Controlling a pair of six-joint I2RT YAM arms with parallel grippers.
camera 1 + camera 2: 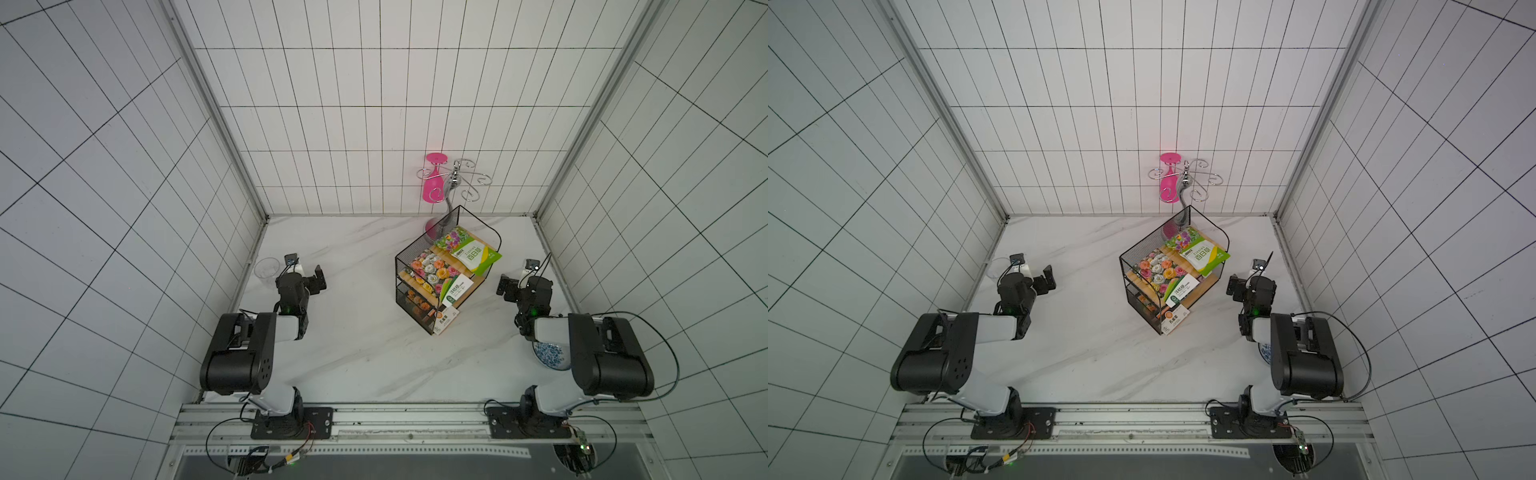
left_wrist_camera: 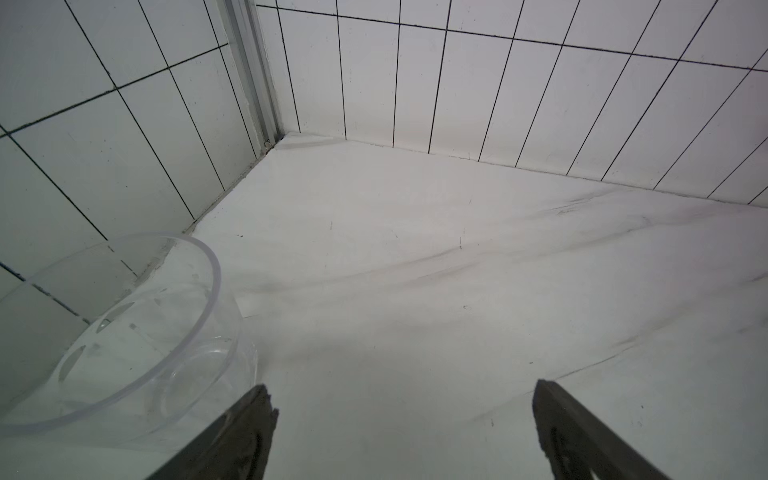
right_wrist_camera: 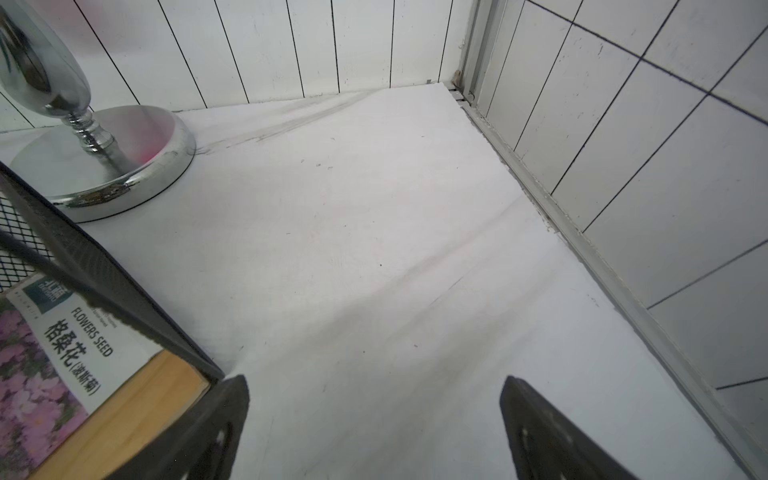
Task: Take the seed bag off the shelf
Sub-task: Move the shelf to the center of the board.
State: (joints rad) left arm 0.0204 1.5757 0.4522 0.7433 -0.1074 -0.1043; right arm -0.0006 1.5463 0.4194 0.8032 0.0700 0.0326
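Left gripper (image 2: 401, 388) is wide and empty over bare bench (image 1: 353, 357), next to a clear cup (image 1: 266, 268). Right gripper (image 3: 372, 380) is wide and empty, just beside the shelf (image 1: 428, 232). On the shelf's top board the green seed bag (image 1: 471, 253) overhangs the end nearest the right gripper, with a flower-print bag (image 1: 432, 272) beside it and a third bag (image 1: 444, 322) on the lower board.

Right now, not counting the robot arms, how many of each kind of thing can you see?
Seed bags: 4
Shelf: 1
Silver stand: 1
Pink glass: 1
Clear bowl: 1
Blue patterned bowl: 1
Total: 9
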